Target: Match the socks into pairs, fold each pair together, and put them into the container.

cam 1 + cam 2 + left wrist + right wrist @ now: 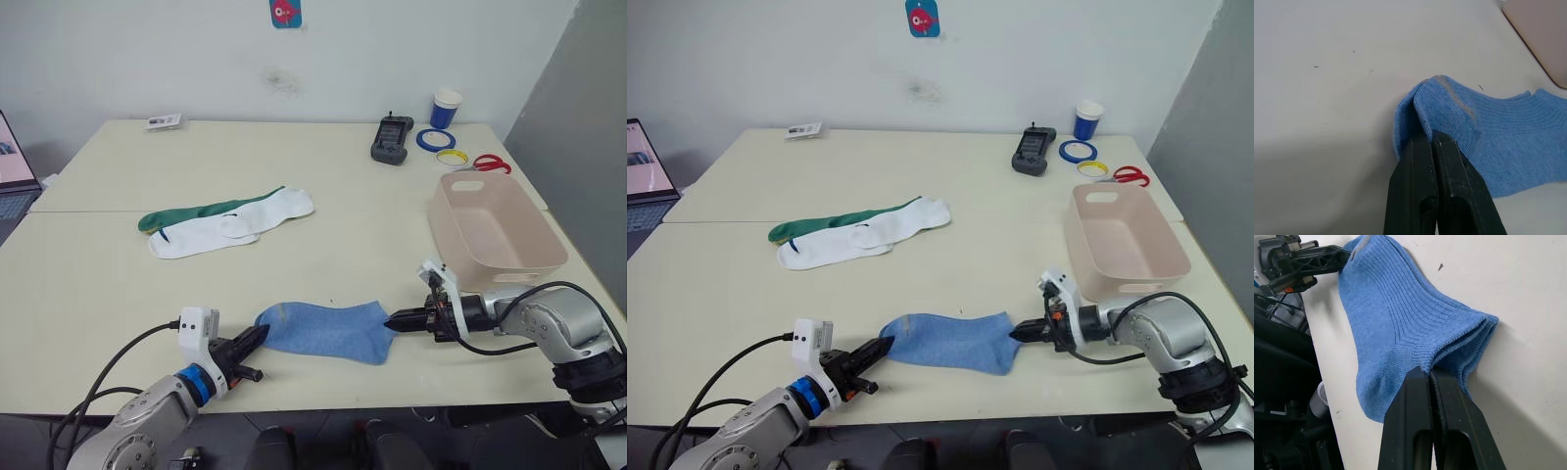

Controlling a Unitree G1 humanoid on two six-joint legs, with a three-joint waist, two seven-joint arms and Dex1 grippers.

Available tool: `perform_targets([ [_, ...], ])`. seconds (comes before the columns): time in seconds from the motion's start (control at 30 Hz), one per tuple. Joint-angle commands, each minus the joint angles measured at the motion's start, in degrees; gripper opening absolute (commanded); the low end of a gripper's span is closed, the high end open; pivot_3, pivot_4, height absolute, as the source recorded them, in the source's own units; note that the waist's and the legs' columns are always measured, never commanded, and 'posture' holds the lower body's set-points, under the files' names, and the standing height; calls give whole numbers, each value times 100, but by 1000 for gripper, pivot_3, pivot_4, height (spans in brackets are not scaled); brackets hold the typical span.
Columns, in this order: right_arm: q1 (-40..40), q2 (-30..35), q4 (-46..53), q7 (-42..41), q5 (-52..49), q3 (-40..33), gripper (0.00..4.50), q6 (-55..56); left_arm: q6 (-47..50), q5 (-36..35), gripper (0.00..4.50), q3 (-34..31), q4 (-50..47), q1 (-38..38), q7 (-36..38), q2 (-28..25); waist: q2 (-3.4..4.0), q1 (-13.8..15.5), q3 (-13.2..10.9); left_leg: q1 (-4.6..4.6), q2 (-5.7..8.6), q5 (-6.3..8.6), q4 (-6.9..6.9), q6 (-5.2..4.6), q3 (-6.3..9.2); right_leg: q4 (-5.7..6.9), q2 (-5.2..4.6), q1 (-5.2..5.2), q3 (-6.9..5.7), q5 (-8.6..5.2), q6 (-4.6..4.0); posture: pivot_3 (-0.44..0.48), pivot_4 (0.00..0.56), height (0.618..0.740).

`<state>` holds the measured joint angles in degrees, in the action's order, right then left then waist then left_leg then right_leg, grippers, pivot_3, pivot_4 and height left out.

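Left gripper [257, 338]: black fingers pinched on the toe end of the light blue ribbed fabric socks [328, 330], which appear stacked as a pair.

Right gripper [394, 319]: fingers clamped on the opposite cuff end; the blue pair lies stretched flat between both grippers near the table's front edge.

Pale pink rectangular plastic bin [498, 231]: just beyond the right gripper, nothing visible inside.

White socks [235, 225] and dark green sock [191, 212]: well beyond the left gripper, overlapping, unfolded.

Progress, judged: blue pair matched, fold not yet made; white and green remain; nothing binned.

Legible writing: none readable.
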<state>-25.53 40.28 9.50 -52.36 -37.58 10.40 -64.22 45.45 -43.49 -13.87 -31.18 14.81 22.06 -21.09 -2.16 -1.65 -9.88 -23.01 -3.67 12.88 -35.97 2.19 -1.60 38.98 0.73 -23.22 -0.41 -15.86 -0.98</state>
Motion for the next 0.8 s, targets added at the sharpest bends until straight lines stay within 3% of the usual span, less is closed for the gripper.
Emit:
perform_targets([
  [0.03,-113,3,39,-44,36,-52,30,109,-160,-14,0,12,-69,-40,61,-21,0,0,0,0,0,0,0,0,0,0,0,0,0,0,0,0,150,740],
  [0.43,-110,-60,-25,-41,148,-79,30,254,-146,-55,0,-3,-40,-80,80,-20,0,0,0,0,-1,0,0,0,1,0,0,0,0,0,0,0,150,740],
  [0.73,-129,183,429,-111,-196,-709,3188,217,-96,-649,2883,-683,-284,-100,118,-282,0,1,-3,-1,-1,0,0,0,1,0,0,-1,-1,0,0,0,150,740],
  [0.8,-150,198,818,-129,-328,-836,3220,311,-60,-949,3560,-1012,-231,-294,232,-567,0,2,-5,-1,-2,0,1,0,3,0,0,-2,-3,0,0,0,150,740],
])
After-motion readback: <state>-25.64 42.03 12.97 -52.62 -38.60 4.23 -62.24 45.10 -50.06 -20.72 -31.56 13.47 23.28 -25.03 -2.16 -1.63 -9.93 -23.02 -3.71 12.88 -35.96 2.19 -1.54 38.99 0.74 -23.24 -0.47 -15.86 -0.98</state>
